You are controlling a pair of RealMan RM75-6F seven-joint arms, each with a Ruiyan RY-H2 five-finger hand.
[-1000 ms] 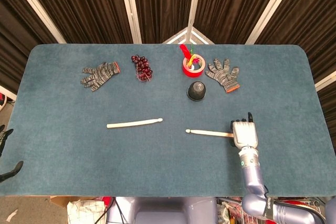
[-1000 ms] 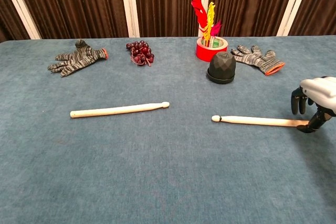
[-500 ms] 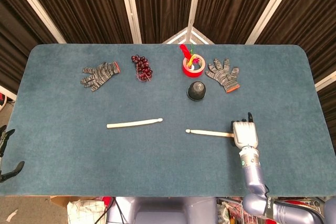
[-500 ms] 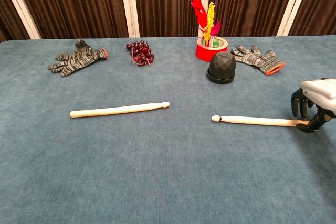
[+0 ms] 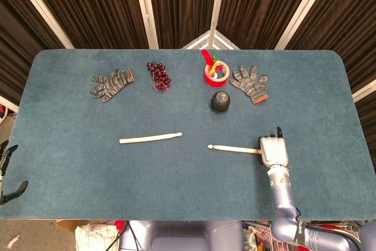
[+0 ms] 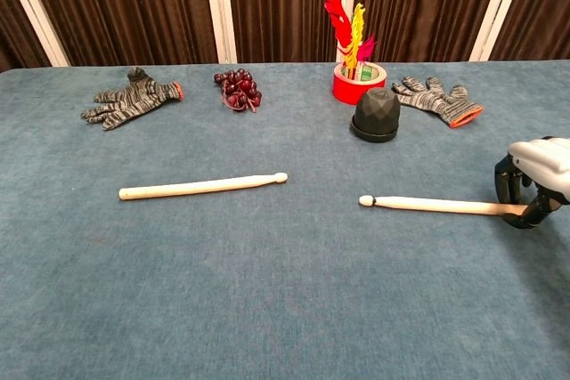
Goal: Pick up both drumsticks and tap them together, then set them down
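Note:
Two pale wooden drumsticks lie on the blue table. The left drumstick (image 5: 150, 138) (image 6: 203, 186) lies alone at centre-left. At centre-right lies the right drumstick (image 5: 234, 148) (image 6: 436, 206), tip pointing left. My right hand (image 5: 273, 150) (image 6: 532, 180) is at its butt end, with dark fingers curled over the stick and the thumb under it. The stick still rests on the cloth. My left hand (image 5: 7, 171) hangs off the table's left edge with its fingers apart and nothing in it. The chest view does not show that hand.
Along the back of the table are a grey knit glove (image 5: 111, 83), a bunch of dark red grapes (image 5: 158, 74), a red roll holding feathers (image 5: 215, 72), a black faceted dome (image 5: 220, 101) and a second grey glove (image 5: 249, 83).
My right hand's fingers have curled further down around the butt end of the right drumstick. The left hand has stayed at the table's edge. Neither drumstick has moved.

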